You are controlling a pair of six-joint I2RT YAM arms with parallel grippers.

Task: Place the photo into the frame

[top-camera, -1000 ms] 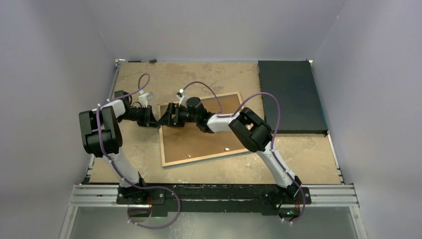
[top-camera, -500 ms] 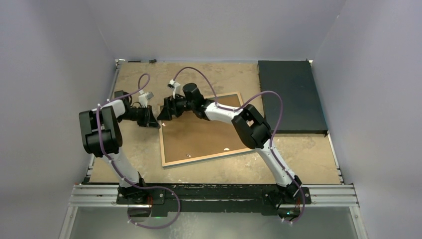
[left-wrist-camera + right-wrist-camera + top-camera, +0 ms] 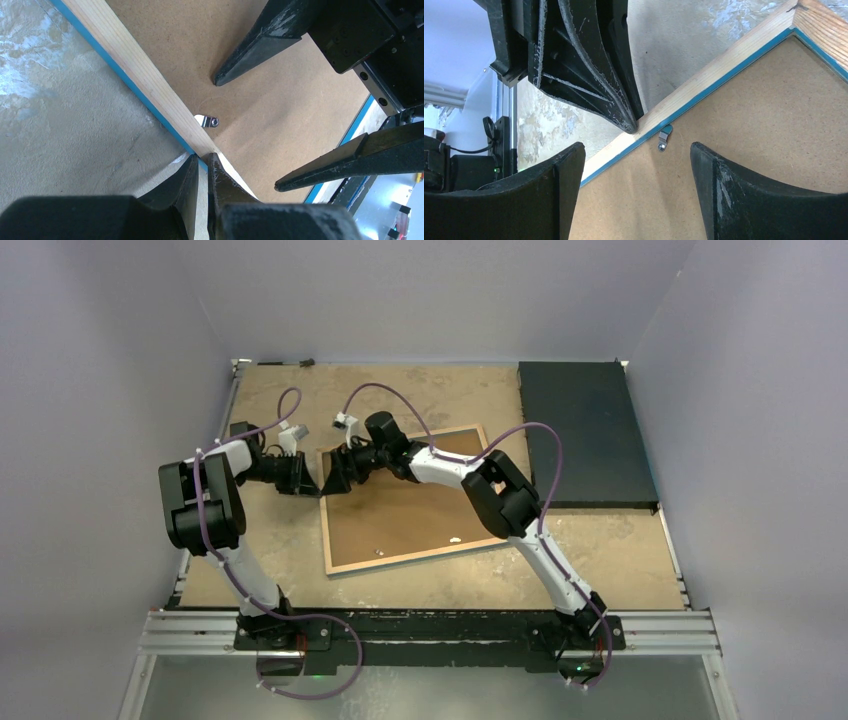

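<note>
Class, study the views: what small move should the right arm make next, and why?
Probably lower the right gripper so a fingertip meets the metal tab and can turn it. Its jaws stand open over the tab at the edge of the backing board, while the left gripper pinches the frame rail steady.

Your top camera sits high behind both bases, tilted down over the whole table (image 3: 600, 550). Left wrist camera: very close, looking along the left gripper (image 3: 202, 162) onto the frame (image 3: 135, 65) rim. Right wrist camera: equally close along the right gripper (image 3: 635, 147), facing the frame rim. Both wrist views share one metal clip (image 3: 209, 121) (each also catches the other's fingers).
</note>
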